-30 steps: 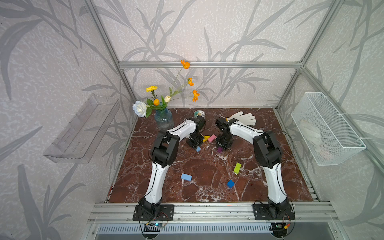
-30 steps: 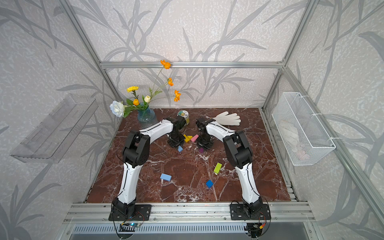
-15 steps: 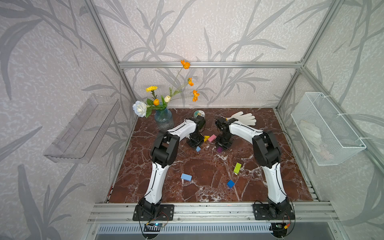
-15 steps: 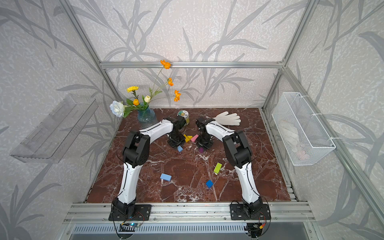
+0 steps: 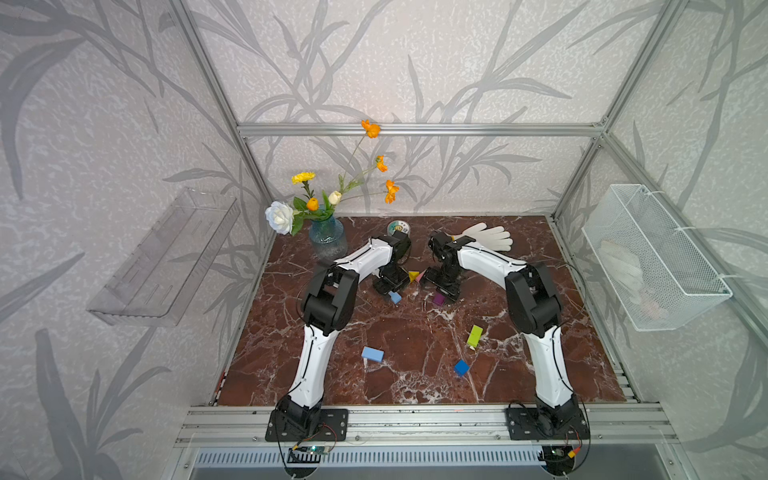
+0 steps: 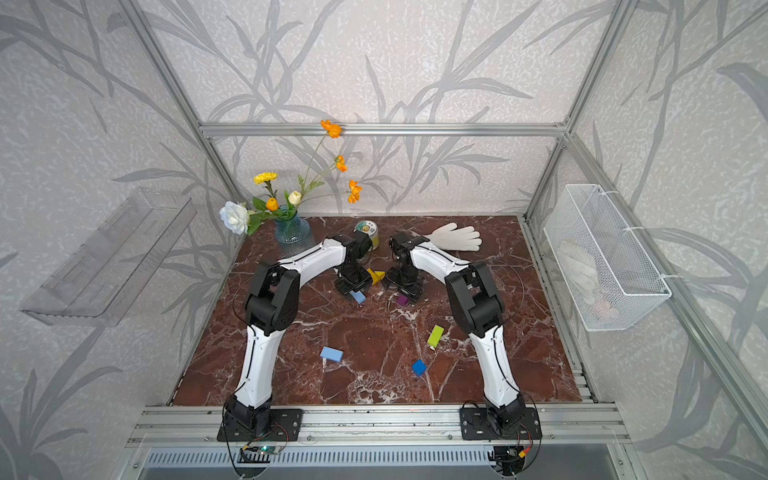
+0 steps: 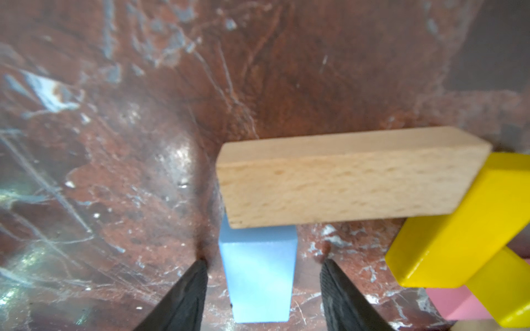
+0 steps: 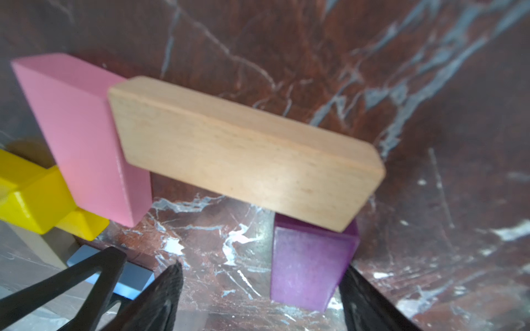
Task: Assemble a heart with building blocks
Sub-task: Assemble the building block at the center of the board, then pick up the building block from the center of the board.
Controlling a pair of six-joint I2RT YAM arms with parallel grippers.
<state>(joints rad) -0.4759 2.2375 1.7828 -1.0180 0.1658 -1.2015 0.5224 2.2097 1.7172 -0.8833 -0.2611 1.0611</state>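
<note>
Spread since earlier frame: left fingers (image 7: 186,298) apart, flanking light-blue rectangular block (image 7: 259,275); right fingers (image 8: 370,303) apart, flanking purple rectangular block (image 8: 309,263). Likely released to extend sides of partial heart (image 5: 413,276), toward 6 o'clock on red marble tabletop (image 5: 415,340).

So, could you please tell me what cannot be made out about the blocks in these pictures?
Both top views: the left end effector hides the left tan block, the right end effector the right tan block.
Left wrist view: pink block cut off by the frame edge, partly behind a yellow block.
Right wrist view: light blue block mostly behind a dark finger.
Both top views: wire basket contents blurred behind mesh.
</note>
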